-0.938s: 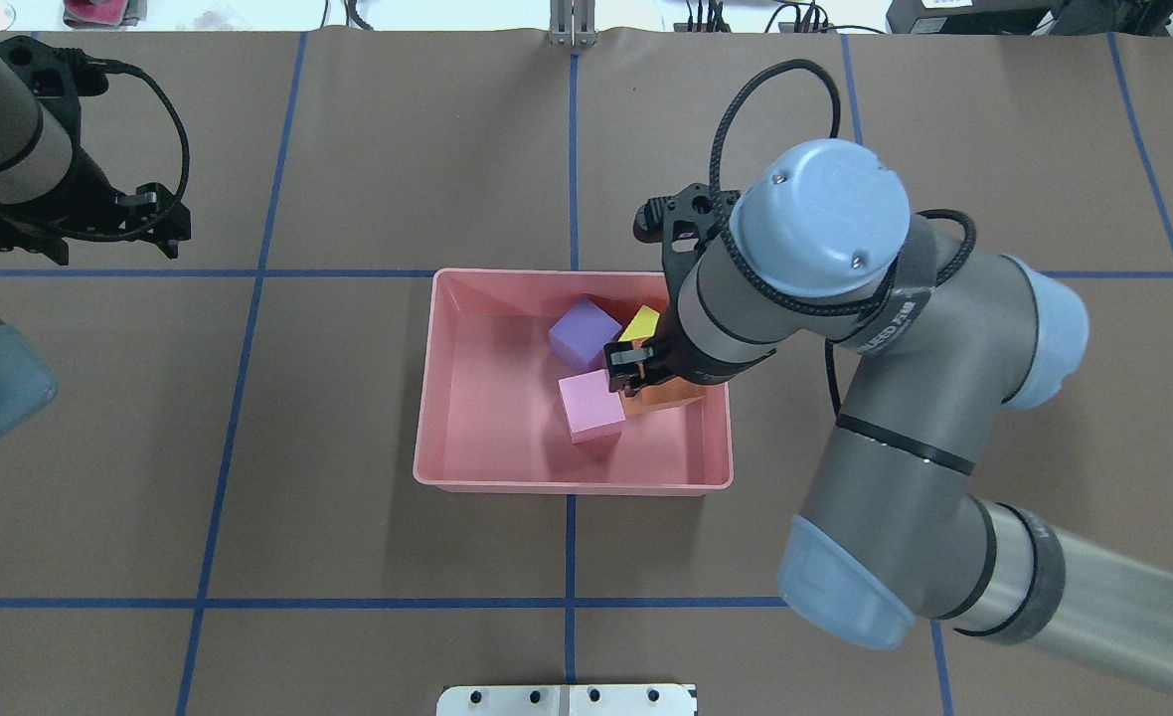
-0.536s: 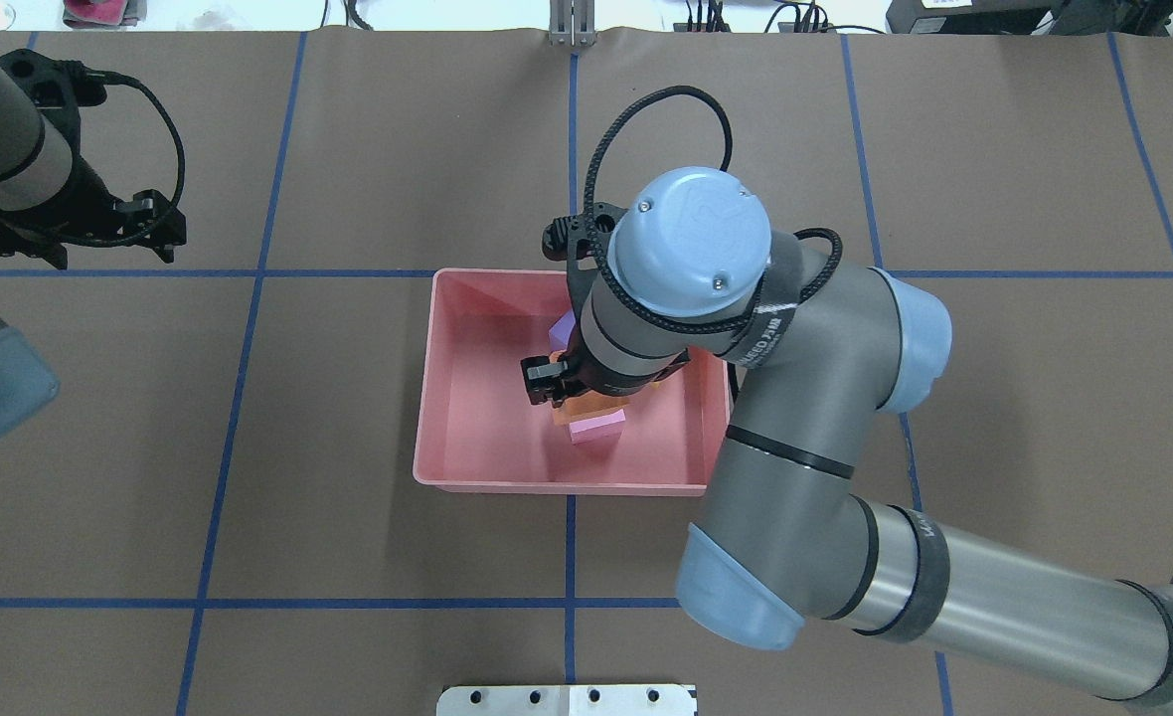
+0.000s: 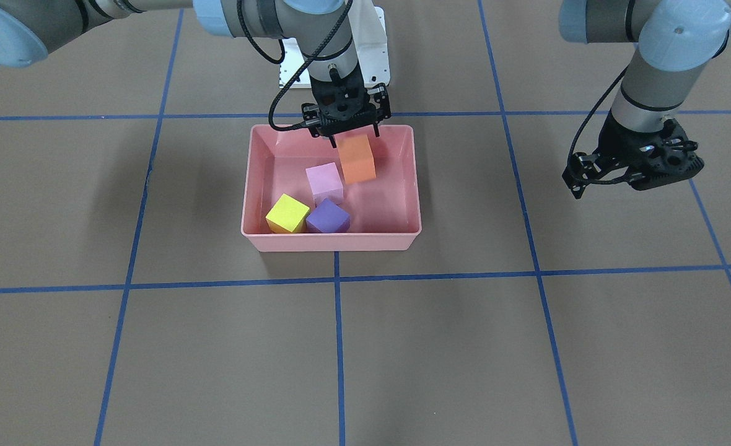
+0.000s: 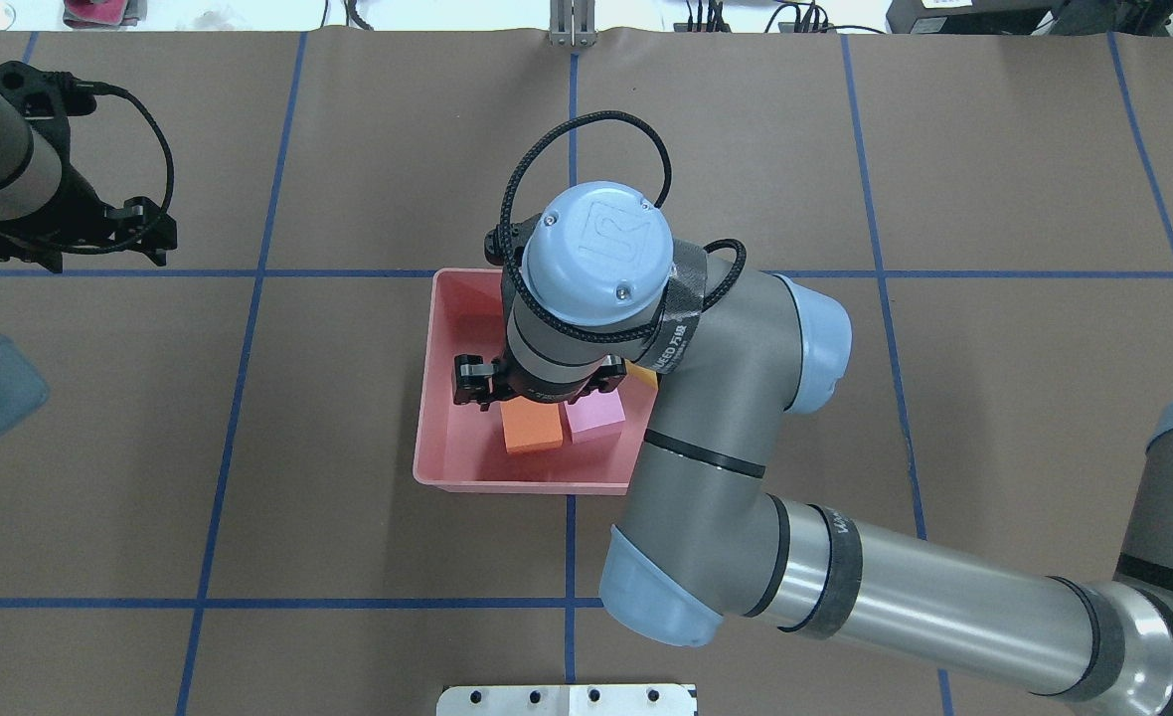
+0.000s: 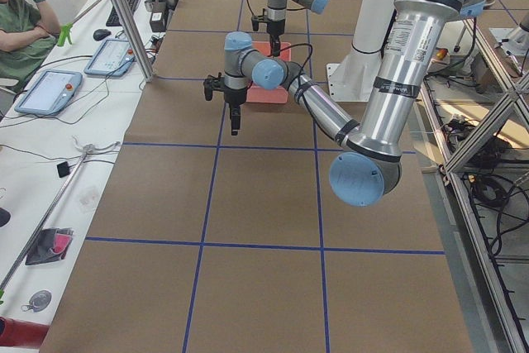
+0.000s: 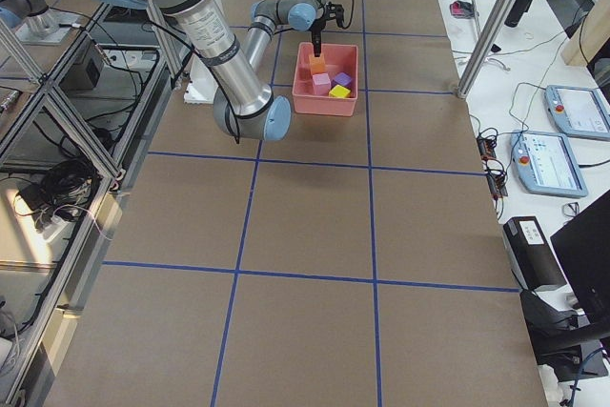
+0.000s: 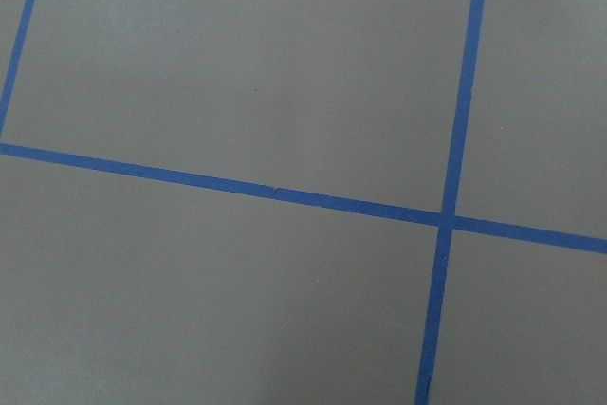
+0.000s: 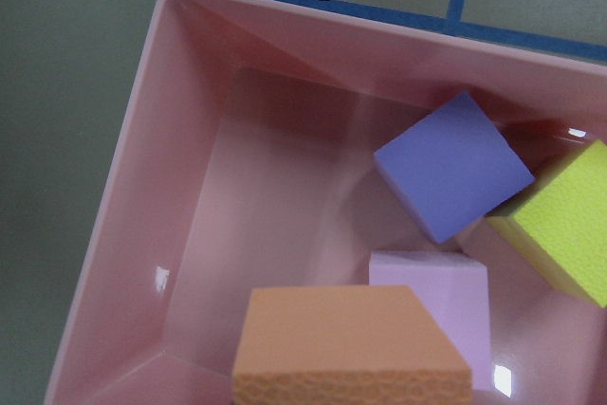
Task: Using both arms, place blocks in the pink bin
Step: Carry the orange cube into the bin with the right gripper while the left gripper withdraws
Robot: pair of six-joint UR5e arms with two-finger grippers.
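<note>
The pink bin (image 3: 331,241) sits mid-table. The yellow block (image 3: 287,213), purple block (image 3: 328,217) and light pink block (image 3: 324,181) lie inside it. My right gripper (image 3: 353,137) hangs over the bin, opening to let go of the orange block (image 3: 357,159), which drops tilted just above the floor beside the light pink block. In the overhead view the orange block (image 4: 532,430) and light pink block (image 4: 596,416) show under the right gripper (image 4: 532,398); the arm hides the purple one. My left gripper (image 4: 70,234) hovers empty over bare table, far from the bin; its jaws are wide open.
Brown table cover with a blue tape grid (image 7: 444,215). The white base plate (image 4: 567,699) is at the near edge. In the exterior left view, a person sits at a side bench with tablets (image 5: 50,88).
My right arm has swept leftward across the bin in the overhead view, carrying the orange block from beside the yellow and purple blocks to the bin's left part. The left gripper drifted slightly left.
</note>
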